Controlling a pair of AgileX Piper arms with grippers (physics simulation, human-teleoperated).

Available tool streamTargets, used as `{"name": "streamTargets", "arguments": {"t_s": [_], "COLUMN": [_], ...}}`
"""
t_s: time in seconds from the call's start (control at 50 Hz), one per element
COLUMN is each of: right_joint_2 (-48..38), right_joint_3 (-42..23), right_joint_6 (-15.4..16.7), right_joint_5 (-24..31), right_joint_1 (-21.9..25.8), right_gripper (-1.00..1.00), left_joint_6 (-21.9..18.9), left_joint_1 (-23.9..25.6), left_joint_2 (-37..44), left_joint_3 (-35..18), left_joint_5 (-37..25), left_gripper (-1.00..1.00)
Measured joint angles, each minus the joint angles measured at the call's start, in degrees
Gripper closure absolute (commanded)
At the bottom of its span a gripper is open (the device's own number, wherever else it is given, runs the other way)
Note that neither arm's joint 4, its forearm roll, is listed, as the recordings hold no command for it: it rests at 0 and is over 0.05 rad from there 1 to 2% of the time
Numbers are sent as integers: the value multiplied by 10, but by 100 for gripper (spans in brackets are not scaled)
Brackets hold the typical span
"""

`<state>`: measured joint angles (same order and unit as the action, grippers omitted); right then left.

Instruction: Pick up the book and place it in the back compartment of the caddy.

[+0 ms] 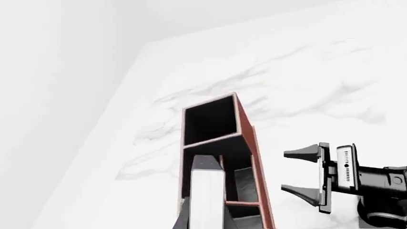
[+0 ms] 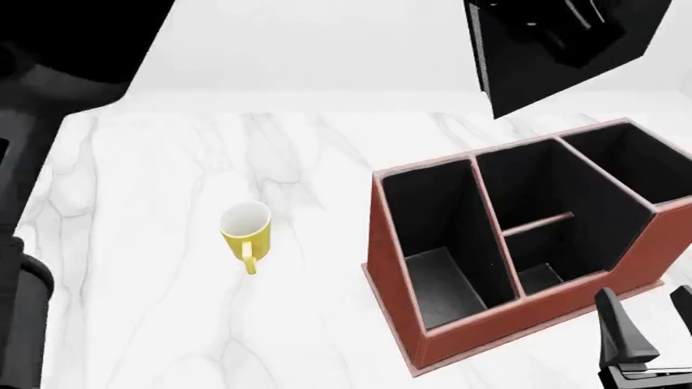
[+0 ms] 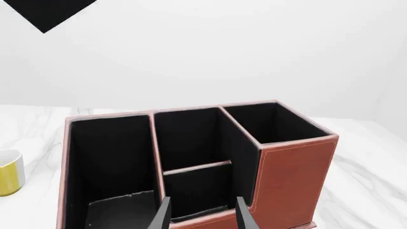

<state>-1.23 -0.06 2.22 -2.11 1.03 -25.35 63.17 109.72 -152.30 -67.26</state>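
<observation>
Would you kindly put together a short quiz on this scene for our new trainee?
1. True or false: the yellow mug stands inside the caddy.
2. Fill in: the right gripper is ___ and holds nothing.
3. In the left wrist view, the page edges of the book are: A white, B red, C yellow.
Key: 1 false, it stands on the table beside the caddy; 2 open; 3 A.

Black book [image 1: 207, 195] held above the red-brown caddy [image 1: 254, 157], its cells empty.
</observation>
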Motion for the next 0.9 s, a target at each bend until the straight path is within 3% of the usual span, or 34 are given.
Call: {"name": "streamTargets", "arguments": {"t_s": [0.06, 0.26, 0.58, 0.9], "right_joint_2": [0, 1, 1, 3], "right_joint_3": [0, 0, 0, 0], "right_joint_6": [0, -1, -1, -2], "right_joint_5": [0, 1, 1, 2], "right_joint_1": [0, 0, 0, 0], "right_gripper": [-100, -100, -100, -100], "left_joint_6": [4, 31, 61, 85], "left_joint_1": [5, 18, 19, 9], "left_joint_2": [18, 32, 68, 61], "left_joint_3": [-5, 65, 114, 259], "left_joint_5": [15, 103, 167, 271], "left_gripper": [100, 100, 100, 100]}}
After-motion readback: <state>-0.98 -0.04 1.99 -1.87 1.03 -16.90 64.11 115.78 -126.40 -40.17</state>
